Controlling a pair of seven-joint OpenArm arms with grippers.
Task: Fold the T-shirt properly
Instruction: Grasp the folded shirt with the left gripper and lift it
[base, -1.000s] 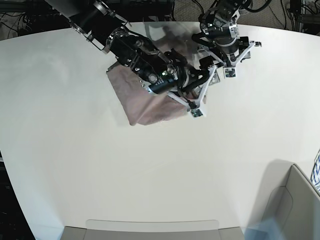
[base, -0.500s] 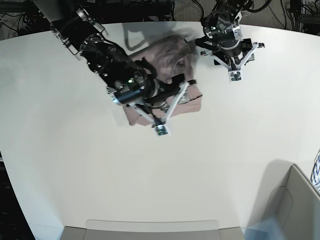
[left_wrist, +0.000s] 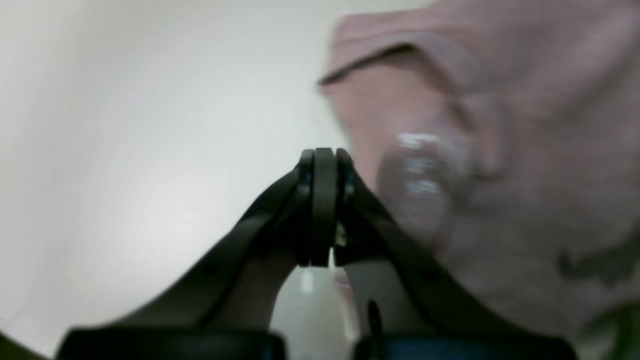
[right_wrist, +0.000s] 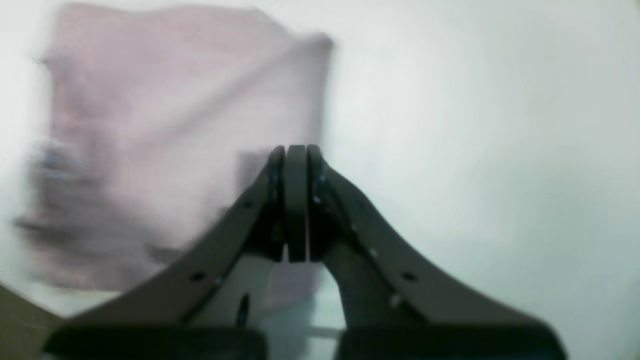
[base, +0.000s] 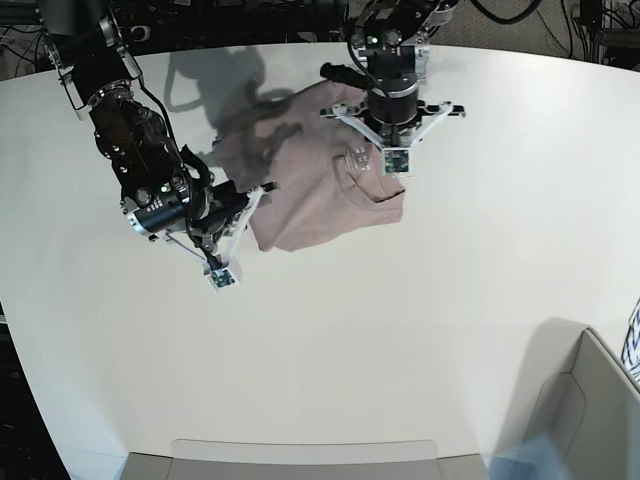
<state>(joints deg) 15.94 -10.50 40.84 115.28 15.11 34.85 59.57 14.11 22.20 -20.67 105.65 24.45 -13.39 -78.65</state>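
The dusty pink T-shirt (base: 305, 205) lies in a folded bundle on the white table (base: 400, 330), collar side toward the right. My left gripper (base: 394, 160) hangs over its collar edge, shut with nothing in it; in the left wrist view the jaws (left_wrist: 324, 152) are pressed together, with the T-shirt (left_wrist: 525, 125) and a pale printed mark (left_wrist: 420, 160) blurred just to their right. My right gripper (base: 222, 278) sits left of the shirt over bare table, also shut and empty. In the right wrist view the gripper (right_wrist: 295, 150) is shut, with the T-shirt (right_wrist: 165, 125) blurred behind it on the left.
A grey bin (base: 590, 410) stands at the bottom right corner, and a grey tray edge (base: 300, 460) runs along the near side. Dark cables and equipment (base: 560, 20) lie beyond the table's far edge.
Both grippers have gone from open to shut. The right arm swung left off the shirt onto bare table. The left arm moved left, over the collar. The shirt now lies uncovered.
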